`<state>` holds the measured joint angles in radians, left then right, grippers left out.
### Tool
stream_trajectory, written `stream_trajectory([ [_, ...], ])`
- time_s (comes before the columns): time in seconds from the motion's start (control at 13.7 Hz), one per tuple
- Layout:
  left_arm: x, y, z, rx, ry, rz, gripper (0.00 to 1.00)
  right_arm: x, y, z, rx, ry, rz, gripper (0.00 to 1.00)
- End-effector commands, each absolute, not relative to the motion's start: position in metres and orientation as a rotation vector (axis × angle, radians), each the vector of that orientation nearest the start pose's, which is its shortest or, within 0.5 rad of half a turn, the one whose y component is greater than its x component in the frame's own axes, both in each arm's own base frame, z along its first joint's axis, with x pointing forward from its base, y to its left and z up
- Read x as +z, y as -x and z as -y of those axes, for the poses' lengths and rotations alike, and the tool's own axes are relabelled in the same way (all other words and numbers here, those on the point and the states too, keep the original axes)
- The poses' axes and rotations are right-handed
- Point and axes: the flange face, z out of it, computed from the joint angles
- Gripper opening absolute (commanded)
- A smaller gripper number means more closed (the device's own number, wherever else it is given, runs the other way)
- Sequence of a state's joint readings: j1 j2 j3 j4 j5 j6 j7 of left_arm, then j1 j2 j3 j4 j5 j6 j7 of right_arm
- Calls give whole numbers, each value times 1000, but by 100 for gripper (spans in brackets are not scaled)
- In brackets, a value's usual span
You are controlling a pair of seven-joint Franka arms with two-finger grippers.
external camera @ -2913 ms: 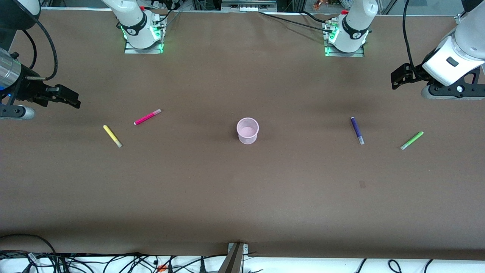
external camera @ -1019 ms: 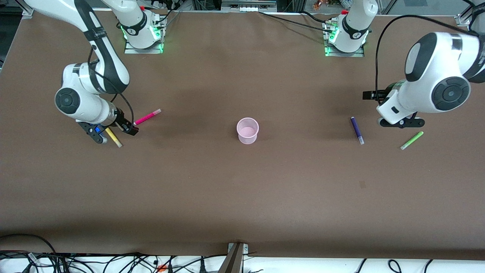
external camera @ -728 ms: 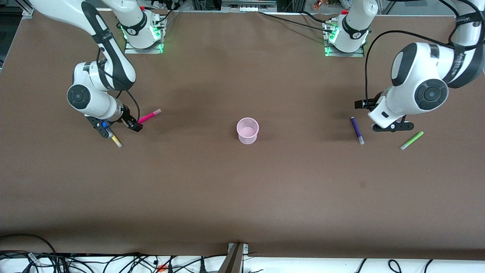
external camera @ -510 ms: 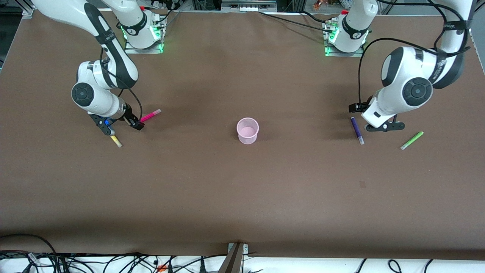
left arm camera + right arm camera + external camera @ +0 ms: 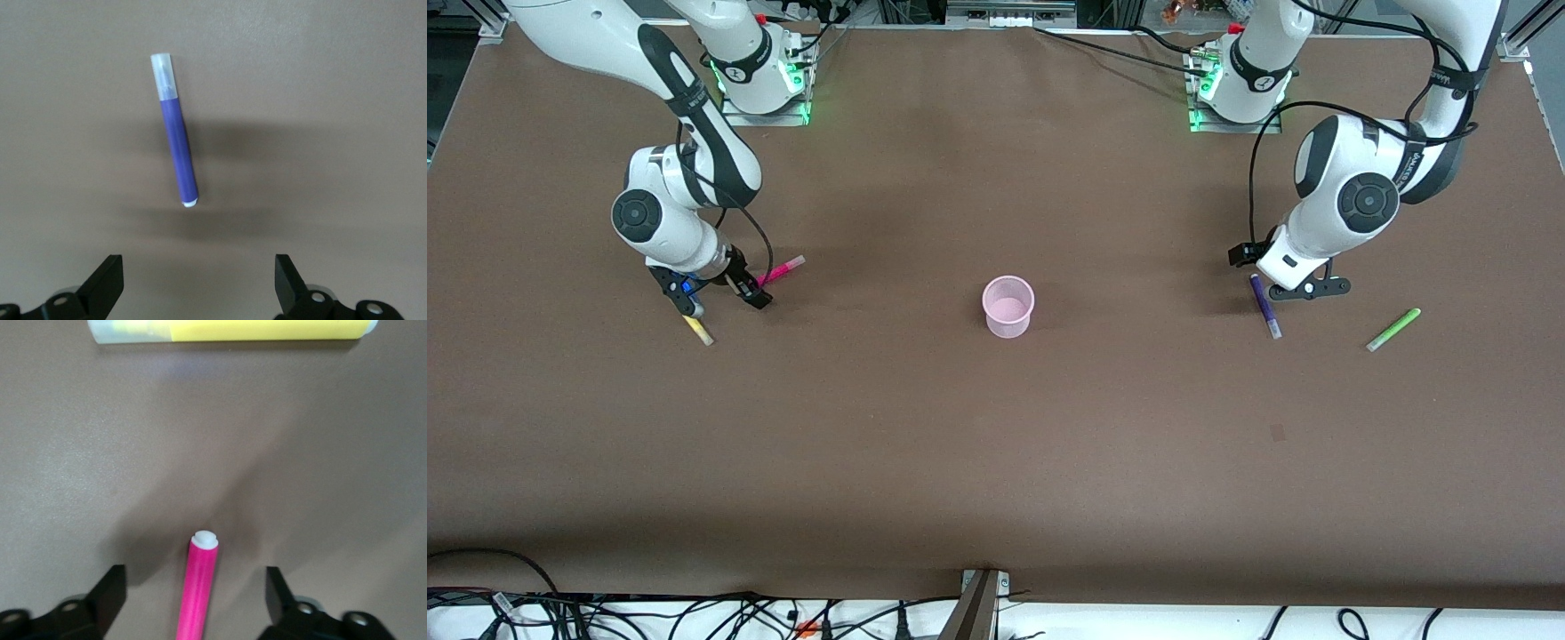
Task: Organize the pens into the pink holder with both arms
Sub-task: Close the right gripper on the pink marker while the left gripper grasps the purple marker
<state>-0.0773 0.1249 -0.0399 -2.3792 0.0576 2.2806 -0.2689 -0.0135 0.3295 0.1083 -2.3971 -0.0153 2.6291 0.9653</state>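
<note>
The pink holder (image 5: 1008, 307) stands upright mid-table. The magenta pen (image 5: 784, 267) and the yellow pen (image 5: 702, 332) lie toward the right arm's end. The purple pen (image 5: 1265, 307) and the green pen (image 5: 1393, 329) lie toward the left arm's end. My right gripper (image 5: 749, 286) is low and open, its jaws on either side of the magenta pen (image 5: 199, 593); the yellow pen (image 5: 253, 329) lies just ahead of it. My left gripper (image 5: 1252, 267) is open, still well above the table near the farther end of the purple pen (image 5: 177, 143), which lies ahead of the jaws, not between them.
The brown table (image 5: 996, 444) stretches wide around the holder. The two arm bases (image 5: 763, 80) (image 5: 1236, 89) stand at the edge farthest from the front camera. Cables hang along the nearest edge (image 5: 694, 613).
Both arms have swung in from the table's ends and come down. The right gripper has reached the magenta pen's end; the left gripper has moved to the purple pen.
</note>
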Motion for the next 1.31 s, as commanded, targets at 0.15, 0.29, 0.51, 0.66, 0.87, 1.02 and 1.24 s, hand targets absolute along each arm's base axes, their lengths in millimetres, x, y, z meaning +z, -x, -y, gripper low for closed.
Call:
stream_trajectory([
  [0.15,223,-481,50,255,3075,209,100,172,-482,-49,110,2850,-1334,0],
  [0.29,214,-480,37,259,3075,248,100,174,-483,-49,110,2852,-1332,0],
  [0.51,201,-476,32,288,3071,259,90,189,-488,-54,82,2849,-1318,0],
  [0.66,196,-477,32,268,3076,259,75,220,-495,-68,73,2840,-1339,0],
  [0.87,181,-480,25,237,3084,285,73,293,-524,-111,202,2868,-1426,0],
  [1.02,175,-480,22,221,3088,297,67,351,-551,-143,283,2889,-1481,0],
  [1.24,175,-480,22,221,3089,292,50,398,-578,-191,315,2886,-1534,0],
])
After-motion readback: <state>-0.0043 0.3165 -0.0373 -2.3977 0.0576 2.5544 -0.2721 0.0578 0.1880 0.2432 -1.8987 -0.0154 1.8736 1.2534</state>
